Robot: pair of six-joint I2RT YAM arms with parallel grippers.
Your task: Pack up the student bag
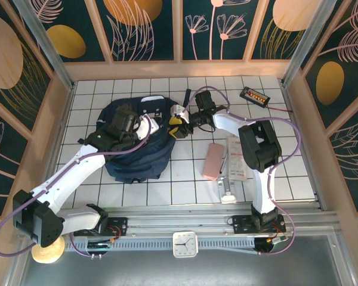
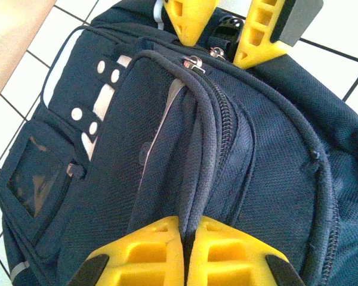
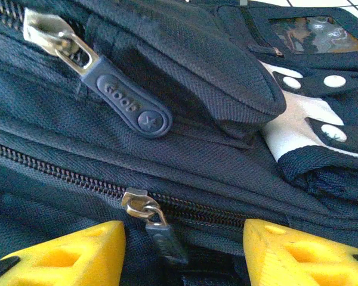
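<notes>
Between the parted fingers of the right end effector (image 3: 185, 250), a metal zipper pull (image 3: 158, 229) is straddled but not gripped. The left end effector (image 2: 185, 238) is pressed together, clamped on a ridge of fabric beside the zipper track. Both are set on the navy backpack (image 1: 137, 158), which is laid left of centre on the tiled surface (image 1: 185, 185). The zippers in view are closed and a pink case (image 1: 213, 159) is seen outside, apart from the backpack, so packing is judged barely begun.
</notes>
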